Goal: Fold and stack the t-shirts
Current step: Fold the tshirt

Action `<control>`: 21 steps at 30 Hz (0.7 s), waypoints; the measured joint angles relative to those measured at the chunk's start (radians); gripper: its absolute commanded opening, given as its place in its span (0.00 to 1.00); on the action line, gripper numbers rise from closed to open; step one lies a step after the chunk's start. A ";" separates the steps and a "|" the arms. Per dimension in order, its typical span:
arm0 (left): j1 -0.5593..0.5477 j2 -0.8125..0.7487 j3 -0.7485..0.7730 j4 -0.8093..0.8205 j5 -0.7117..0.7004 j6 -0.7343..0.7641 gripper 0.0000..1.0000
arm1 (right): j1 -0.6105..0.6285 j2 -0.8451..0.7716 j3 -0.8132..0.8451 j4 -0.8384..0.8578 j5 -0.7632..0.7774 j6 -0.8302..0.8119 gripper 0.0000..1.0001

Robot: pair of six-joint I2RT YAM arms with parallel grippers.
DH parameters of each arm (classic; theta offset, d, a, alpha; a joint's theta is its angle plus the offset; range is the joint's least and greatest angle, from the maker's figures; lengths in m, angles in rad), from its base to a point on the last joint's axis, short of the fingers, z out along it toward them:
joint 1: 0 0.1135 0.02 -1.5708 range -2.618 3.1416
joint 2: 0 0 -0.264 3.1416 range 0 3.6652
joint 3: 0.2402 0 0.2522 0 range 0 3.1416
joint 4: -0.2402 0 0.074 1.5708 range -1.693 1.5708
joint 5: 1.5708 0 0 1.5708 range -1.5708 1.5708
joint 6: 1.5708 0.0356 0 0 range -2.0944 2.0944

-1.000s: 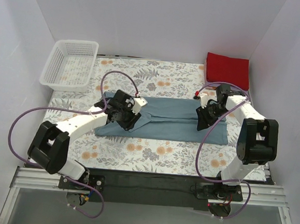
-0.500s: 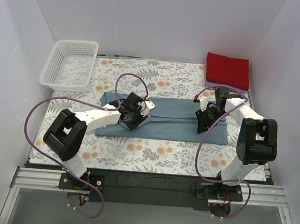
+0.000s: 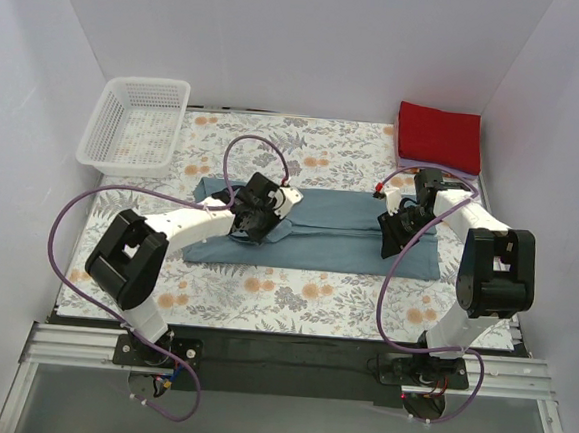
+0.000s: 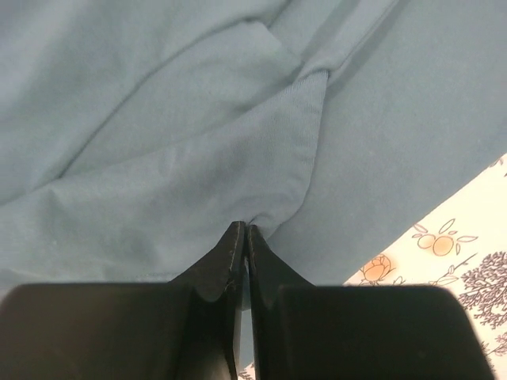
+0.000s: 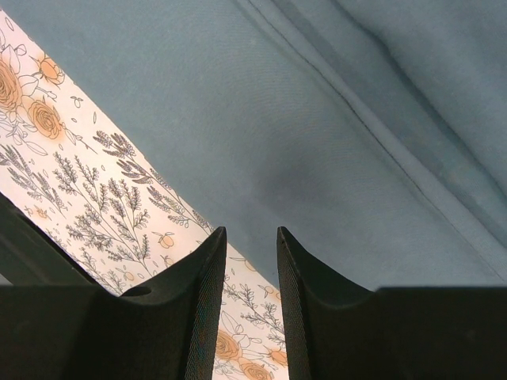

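Shirts counted: one slate-blue shirt [image 3: 338, 242], a long band mid-tabletop [image 3: 293, 297]; one red shirt [image 3: 438, 136], folded, far right corner, with a lavender edge [image 3: 444, 169] beneath. Hands, two: left hand [image 4: 240, 231] pinched on a blue fold; right hand [image 5: 251, 233] narrowly parted over the blue cloth, gripping nothing. One basket [image 3: 136, 124], far left.

Plain white walls [image 3: 304, 37] enclose a floral-clothed table [image 3: 293, 297].

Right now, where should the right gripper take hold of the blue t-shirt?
Probably the edge of the blue t-shirt where it meets the tablecloth, just below the open right gripper. The cloth lies flat, so come down from the tablecloth side and slip one finger under that edge; the left gripper pinches a fold elsewhere.
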 measured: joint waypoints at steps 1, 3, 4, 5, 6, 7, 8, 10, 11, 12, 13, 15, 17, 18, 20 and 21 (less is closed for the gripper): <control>0.000 0.000 0.009 0.002 0.000 -0.003 0.00 | 0.000 0.001 0.000 0.000 0.000 0.000 0.38; 0.000 0.000 0.026 0.011 0.000 -0.010 0.00 | 0.000 0.002 0.000 0.000 0.000 0.000 0.38; 0.000 0.000 0.036 0.017 0.000 -0.013 0.00 | 0.000 0.003 0.000 0.000 0.000 0.000 0.38; 0.000 0.000 0.046 0.023 0.000 -0.016 0.00 | 0.000 0.004 0.000 0.000 0.000 0.000 0.38; 0.000 0.000 0.053 0.030 -0.001 -0.018 0.00 | 0.000 0.004 0.000 0.000 0.001 0.000 0.38; 0.000 0.000 0.062 0.040 -0.002 -0.020 0.00 | -0.001 0.006 0.000 0.000 0.000 0.000 0.38; 0.000 0.000 0.069 0.050 -0.005 -0.022 0.00 | -0.001 0.006 0.000 0.001 0.001 0.000 0.38; 0.000 0.000 0.079 0.074 -0.023 -0.023 0.00 | -0.001 0.008 0.000 0.001 0.001 0.000 0.38; 0.000 0.002 0.083 0.083 -0.031 -0.023 0.00 | -0.001 0.008 0.000 0.001 0.001 0.000 0.38; 0.000 0.005 0.087 0.096 -0.041 -0.025 0.00 | -0.001 0.008 0.000 0.001 0.001 0.000 0.38; 0.000 0.011 0.092 0.106 -0.051 -0.026 0.00 | -0.001 0.008 0.000 0.001 0.001 0.000 0.38; 0.000 0.027 0.103 0.125 -0.069 -0.030 0.00 | -0.001 0.008 0.000 0.001 0.001 0.000 0.38; 0.000 0.047 0.115 0.142 -0.082 -0.037 0.00 | -0.001 0.010 0.000 0.001 0.000 0.000 0.38; 0.000 0.059 0.121 0.153 -0.089 -0.041 0.00 | -0.001 0.012 0.000 0.001 0.000 0.000 0.38; 0.000 0.081 0.127 0.172 -0.098 -0.048 0.00 | -0.001 0.018 0.000 0.001 0.000 0.000 0.38; 0.000 0.092 0.131 0.178 -0.101 -0.051 0.00 | -0.001 0.020 0.000 0.001 0.000 0.000 0.38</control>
